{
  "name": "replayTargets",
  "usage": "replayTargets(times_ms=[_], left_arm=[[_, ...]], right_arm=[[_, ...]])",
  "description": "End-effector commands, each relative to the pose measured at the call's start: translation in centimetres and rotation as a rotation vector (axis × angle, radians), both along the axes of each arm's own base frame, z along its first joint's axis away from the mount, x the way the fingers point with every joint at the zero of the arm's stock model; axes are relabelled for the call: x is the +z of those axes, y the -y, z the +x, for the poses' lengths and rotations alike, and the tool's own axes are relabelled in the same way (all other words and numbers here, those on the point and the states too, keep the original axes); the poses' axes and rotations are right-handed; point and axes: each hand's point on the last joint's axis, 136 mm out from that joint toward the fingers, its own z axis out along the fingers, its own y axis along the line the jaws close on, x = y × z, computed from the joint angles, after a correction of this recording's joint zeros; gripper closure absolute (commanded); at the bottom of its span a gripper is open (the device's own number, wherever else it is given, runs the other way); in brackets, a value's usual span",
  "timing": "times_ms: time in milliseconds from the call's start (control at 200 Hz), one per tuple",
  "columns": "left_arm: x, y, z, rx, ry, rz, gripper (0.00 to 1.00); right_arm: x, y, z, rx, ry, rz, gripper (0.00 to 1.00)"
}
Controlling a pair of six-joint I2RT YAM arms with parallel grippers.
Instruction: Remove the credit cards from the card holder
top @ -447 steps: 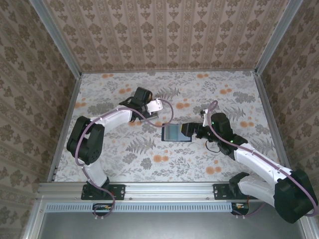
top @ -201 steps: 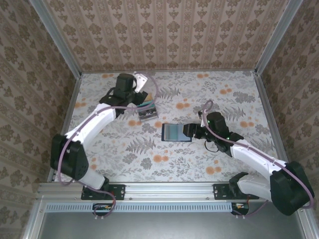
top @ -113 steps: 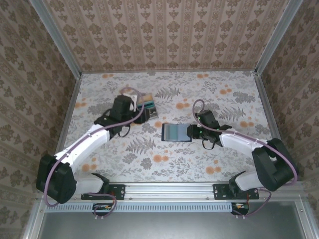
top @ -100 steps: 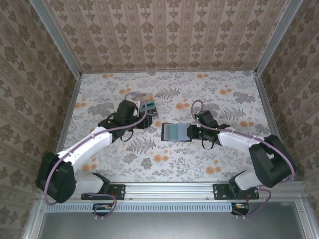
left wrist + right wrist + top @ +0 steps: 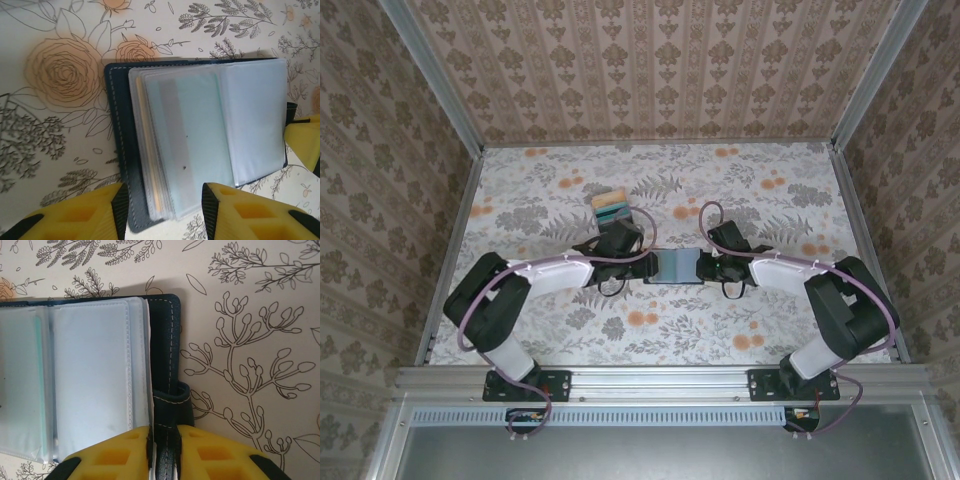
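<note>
Floral worktop (image 5: 770, 210), card holder (image 5: 117, 145) lying open at centre. Right tool (image 5: 164, 440) closing on its cover edge, left tool (image 5: 165, 210) spread over the sleeves (image 5: 255, 115). A sloppy pinch could drag a sleeve, not the teal card (image 5: 192, 145).

Open card holder (image 5: 90, 375) (clear sleeves up), navy edge between right gripper's closing fingers

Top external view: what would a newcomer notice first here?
The open card holder lies mid-table. The right gripper is closing on its navy cover; the left gripper is open astride the opposite edge. Behind them a card rack holds coloured cards.
</note>
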Motion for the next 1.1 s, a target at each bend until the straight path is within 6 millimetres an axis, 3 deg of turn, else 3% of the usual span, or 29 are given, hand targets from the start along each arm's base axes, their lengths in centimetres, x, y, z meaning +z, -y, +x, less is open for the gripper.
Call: replayTargets(times_ms=[0, 735, 900, 1095], left_arm=[[1.3, 2.2, 0.9, -0.004, -0.004, -0.078, 0.55], [-2.0, 3.1, 0.8, -0.005, -0.109, -0.045, 0.56], [-1.4, 4.5, 0.6, -0.036, -0.11, -0.124, 0.53], [0.8, 6.3, 0.6, -0.088, -0.076, -0.241, 0.47]], right_arm=[[-0.3, -0.3, -0.3, 0.004, -0.036, 0.006, 0.79], [-0.2, -0.9, -0.3, 0.017, -0.042, 0.031, 0.81], [-0.2, -0.9, -0.3, 0.019, -0.044, 0.035, 0.81], [-0.2, -1.0, -0.3, 0.021, -0.047, 0.038, 0.82]])
